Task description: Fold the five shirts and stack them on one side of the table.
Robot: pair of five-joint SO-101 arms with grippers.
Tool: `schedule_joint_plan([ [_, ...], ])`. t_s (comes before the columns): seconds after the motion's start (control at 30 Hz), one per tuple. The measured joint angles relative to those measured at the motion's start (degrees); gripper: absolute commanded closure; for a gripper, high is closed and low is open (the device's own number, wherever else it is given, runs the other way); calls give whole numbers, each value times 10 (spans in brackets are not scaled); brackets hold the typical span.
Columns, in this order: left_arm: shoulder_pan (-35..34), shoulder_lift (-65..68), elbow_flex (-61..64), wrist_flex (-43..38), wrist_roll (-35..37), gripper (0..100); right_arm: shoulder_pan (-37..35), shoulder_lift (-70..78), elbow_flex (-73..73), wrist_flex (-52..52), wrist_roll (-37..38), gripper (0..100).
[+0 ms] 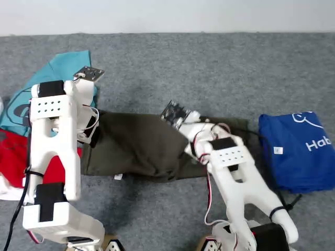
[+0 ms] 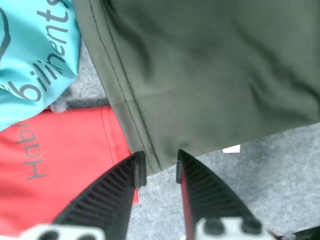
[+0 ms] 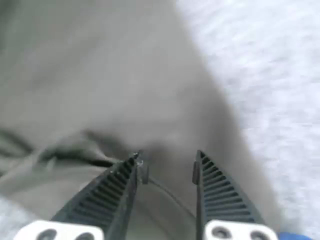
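Far left of the grey desk [image 1: 209,68] there's a pile: a teal shirt [image 1: 63,68] crumpled up toward the back edge, and a red shirt [image 1: 13,151] lying just in front of it, both with printed lettering. A bit of white cloth [image 1: 6,191] pokes out under the red one at the very edge, can't really tell what it is. The left arm [image 1: 52,141] stands over that pile and leans toward the middle. Its left pincer [image 2: 157,167] sits low at the near-left corner of the olive shirt [image 1: 136,146], jaws a small way apart, with the hemmed corner lying right in the gap, so it's not clamped on anything. That corner overlaps the red shirt's edge, and a small white tag [image 2: 231,148] sticks out from the olive shirt's front hem onto the desk. The olive shirt itself is spread flat-ish across the middle, a bit rumpled with a fold running along it. The right arm [image 1: 235,172] reaches over the shirt's right part, and the right pincer [image 3: 167,166] is down over the olive fabric with jaws spread, holding nothing, a wrinkle sitting just ahead of the tips. Over at the right edge a blue shirt [image 1: 298,151] lies folded into a neat block, apart from the olive one.
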Motion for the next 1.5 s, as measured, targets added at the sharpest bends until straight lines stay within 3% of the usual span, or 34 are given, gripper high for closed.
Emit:
schedule_joint_plan([
  [0.23,0,0,0,0,0,888,9,1,-32,11,-2,840],
  [0.57,0,0,0,0,0,888,23,-62,-54,237,-2,841],
  [0.77,0,0,0,0,0,888,85,-50,-4,141,-4,841],
  [1.1,0,0,0,0,0,888,96,152,-7,-68,-21,890],
  [1.33,0,0,0,0,0,888,96,232,-105,-62,-65,890],
  [1.5,0,0,0,0,0,888,96,227,-155,33,-66,890],
])
